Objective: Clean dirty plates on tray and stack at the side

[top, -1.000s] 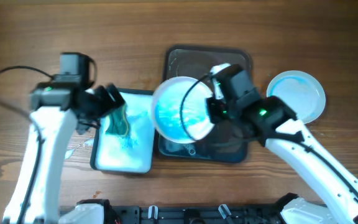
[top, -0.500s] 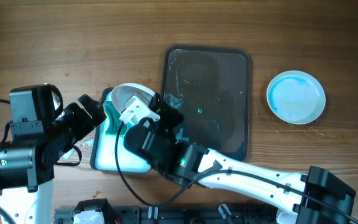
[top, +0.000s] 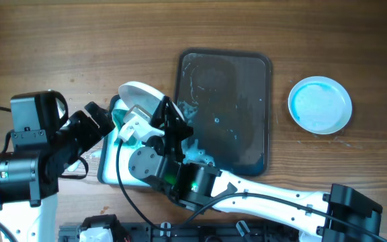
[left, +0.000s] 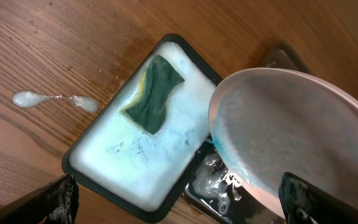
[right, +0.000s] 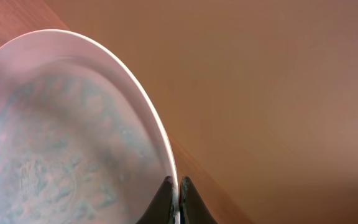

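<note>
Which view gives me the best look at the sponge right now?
Left wrist: the green sponge lies fully visible in the soapy basin. Overhead shows only a green sliver of it beside the held plate; right wrist shows just that plate, no sponge.

Glossy smooth plate (left: pixel 291 137), rough sponge (left: pixel 155 94), matt grained wooden table (left: pixel 36 43)

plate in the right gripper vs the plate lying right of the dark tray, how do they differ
The held plate is tilted, its rim pinched in the right gripper; the side plate lies flat on the table, untouched. The held plate looks blotchy and streaked; the side plate looks evenly blue. Both are round, pale-rimmed.
</note>
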{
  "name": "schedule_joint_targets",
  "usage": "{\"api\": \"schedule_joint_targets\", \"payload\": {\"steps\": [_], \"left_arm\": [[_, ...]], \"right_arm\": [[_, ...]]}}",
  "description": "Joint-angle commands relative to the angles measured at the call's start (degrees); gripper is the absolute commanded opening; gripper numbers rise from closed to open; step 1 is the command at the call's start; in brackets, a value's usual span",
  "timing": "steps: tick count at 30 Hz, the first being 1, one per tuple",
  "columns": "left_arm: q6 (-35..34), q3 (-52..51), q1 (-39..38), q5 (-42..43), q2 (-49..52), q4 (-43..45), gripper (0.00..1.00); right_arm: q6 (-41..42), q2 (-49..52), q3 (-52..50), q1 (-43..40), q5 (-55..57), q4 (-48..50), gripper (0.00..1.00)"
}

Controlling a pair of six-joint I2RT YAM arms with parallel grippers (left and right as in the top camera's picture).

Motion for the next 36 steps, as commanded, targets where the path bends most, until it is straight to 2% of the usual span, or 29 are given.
{"api": "schedule_joint_targets", "payload": {"steps": [1, 36], "left_arm": [[0.9, 0.7, 0.3, 0.5, 0.2, 0.0, 1.00], [0.9, 0.7, 0.3, 0.5, 0.2, 0.0, 1.00]], "right_arm": [[-0.6, 0.0, 0.6, 0.3, 1.6, 0.6, 0.04], [-1.7, 0.0, 0.6, 0.3, 1.6, 1.5, 0.04]]}}
